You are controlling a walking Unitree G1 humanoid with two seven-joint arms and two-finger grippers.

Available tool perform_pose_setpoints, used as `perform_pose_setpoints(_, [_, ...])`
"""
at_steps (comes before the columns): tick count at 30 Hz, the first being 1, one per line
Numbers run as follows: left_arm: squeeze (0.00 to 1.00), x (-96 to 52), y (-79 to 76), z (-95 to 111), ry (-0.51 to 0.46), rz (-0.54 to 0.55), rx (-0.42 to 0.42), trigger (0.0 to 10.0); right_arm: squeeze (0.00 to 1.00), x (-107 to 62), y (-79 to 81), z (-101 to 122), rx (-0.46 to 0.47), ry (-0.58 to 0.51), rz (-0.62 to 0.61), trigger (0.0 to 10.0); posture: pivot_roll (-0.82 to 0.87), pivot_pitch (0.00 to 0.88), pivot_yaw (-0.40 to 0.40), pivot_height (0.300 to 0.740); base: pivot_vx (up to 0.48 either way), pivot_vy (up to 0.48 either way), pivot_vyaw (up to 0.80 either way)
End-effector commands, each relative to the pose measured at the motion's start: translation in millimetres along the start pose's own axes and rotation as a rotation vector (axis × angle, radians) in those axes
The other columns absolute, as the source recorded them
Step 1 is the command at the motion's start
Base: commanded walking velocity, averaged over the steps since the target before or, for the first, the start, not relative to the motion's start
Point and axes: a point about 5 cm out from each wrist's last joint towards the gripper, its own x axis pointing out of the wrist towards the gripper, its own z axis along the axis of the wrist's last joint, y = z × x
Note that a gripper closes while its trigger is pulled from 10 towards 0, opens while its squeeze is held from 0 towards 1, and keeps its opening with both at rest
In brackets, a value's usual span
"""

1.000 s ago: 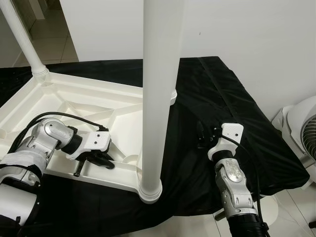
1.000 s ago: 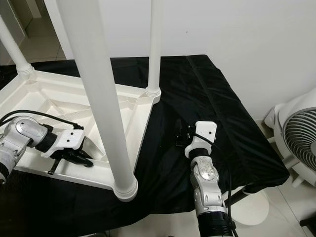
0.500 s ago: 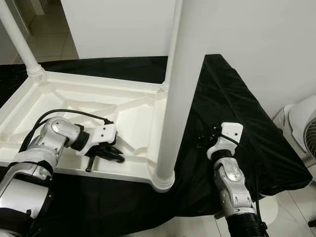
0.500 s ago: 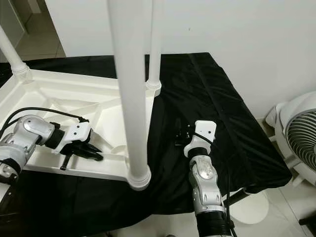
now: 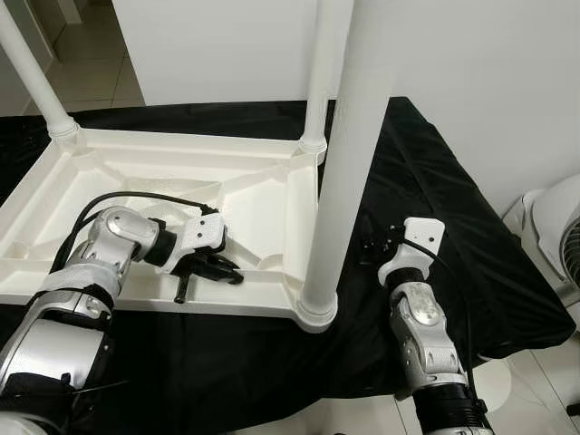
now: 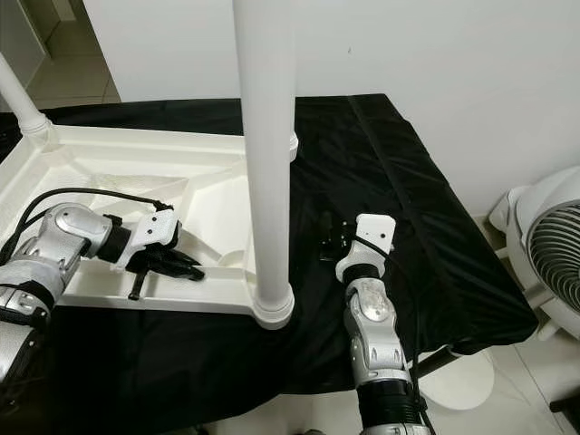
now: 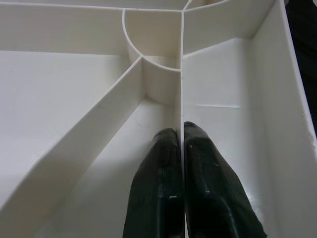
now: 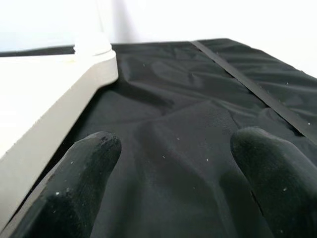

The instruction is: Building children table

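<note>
1. We take the white children's table (image 5: 181,177) as our landmark: it lies upside down on a black cloth (image 5: 426,208), its ribbed underside facing up.
2. Three legs stand up from its corners. The near-right leg (image 5: 349,154) rises from a round socket at the corner closest to us, a second leg (image 5: 319,72) stands at the far-right corner, and a third leg (image 5: 36,82) leans up from the far-left corner.
3. Our left gripper (image 5: 222,269) reaches inside the table's underside, near the near edge and left of the near-right leg.
4. In the left wrist view, its two black fingers (image 7: 158,183) are pressed together on either side of a thin upright rib (image 7: 181,74) of the table, so we are clamped on that rib.
5. That rib runs ahead of the fingers to a curved wall where several ribs meet.
6. A black cable (image 5: 136,197) loops from the left forearm over the table's underside.
7. Our right gripper (image 5: 373,246) hovers over the black cloth, just beside the table's right edge and to the right of the near-right leg.
8. In the right wrist view, its fingers (image 8: 84,173) stand well apart with only cloth between them; the table's edge lies off to one side.
9. A white fan (image 5: 553,236) stands on the floor, well apart from the table, beyond the cloth's right edge.
</note>
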Motion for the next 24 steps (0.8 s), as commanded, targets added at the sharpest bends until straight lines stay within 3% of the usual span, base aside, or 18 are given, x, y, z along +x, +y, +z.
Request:
perform_pose_setpoints(1, [0.0,-14.3,38.0,0,-0.111,0.879,-0.109,10.0,0.0,-0.3,0.4,-4,-0.001,0.028,-0.008,10.0,0.15,0.073,-0.038,0.74,0.0,0.0,0.0])
perform_pose_setpoints(2, [0.0,-15.3,39.5,1,-0.117,0.905,-0.111,10.0,0.0,0.5,-0.1,-4,-0.006,0.036,-0.013,10.0,0.14,0.074,-0.039,0.74,0.0,0.0,0.0])
perform_pose_setpoints(3, [0.06,-16.9,40.9,4,-0.137,0.942,-0.128,10.0,0.0,1.6,-1.3,-5,-0.014,0.05,-0.018,10.0,0.15,0.074,-0.043,0.74,0.0,0.0,0.0])
perform_pose_setpoints(4, [0.69,-17.1,40.8,5,-0.165,0.951,-0.152,10.0,0.0,2.4,-2.6,-6,-0.023,0.06,-0.022,10.0,0.15,0.075,-0.045,0.74,0.0,0.0,0.0])
perform_pose_setpoints(5, [0.69,-17.0,40.5,5,-0.184,0.954,-0.17,10.0,0.0,2.9,-3.5,-6,-0.029,0.067,-0.024,10.0,0.15,0.075,-0.045,0.74,0.0,0.0,0.0])
perform_pose_setpoints(6, [1.0,-16.5,38.9,5,-0.183,0.96,-0.164,10.0,0.0,3.7,-4.0,-6,-0.04,0.065,-0.024,10.0,0.15,0.075,-0.046,0.74,0.0,0.0,0.0])
perform_pose_setpoints(16, [1.0,-19.3,34.4,8,-0.152,1.008,-0.118,10.0,0.0,4.3,-3.7,-3,-0.055,0.032,0.013,10.0,0.15,0.077,-0.055,0.74,0.0,0.0,0.0])
perform_pose_setpoints(17, [0.62,-23.2,33.6,11,-0.165,1.028,-0.115,10.0,0.0,2.9,-3.5,-4,-0.047,0.032,0.032,10.0,0.16,0.076,-0.058,0.74,0.0,0.0,0.0])
perform_pose_setpoints(18, [0.62,-23.2,33.6,11,-0.165,1.028,-0.115,10.0,0.0,2.9,-3.5,-4,-0.047,0.032,0.032,10.0,0.16,0.076,-0.058,0.74,0.0,0.0,0.0])
perform_pose_setpoints(19, [0.0,-28.1,31.5,14,-0.182,1.051,-0.105,10.0,0.0,0.7,-4.5,-4,-0.038,0.032,0.044,10.0,0.16,0.075,-0.058,0.74,0.0,0.0,0.0])
perform_pose_setpoints(24, [0.0,-39.9,24.4,19,-0.232,1.108,-0.11,10.0,0.0,-3.4,-11.2,-5,-0.032,0.031,0.044,10.0,0.16,0.07,-0.061,0.74,0.0,0.0,0.0])
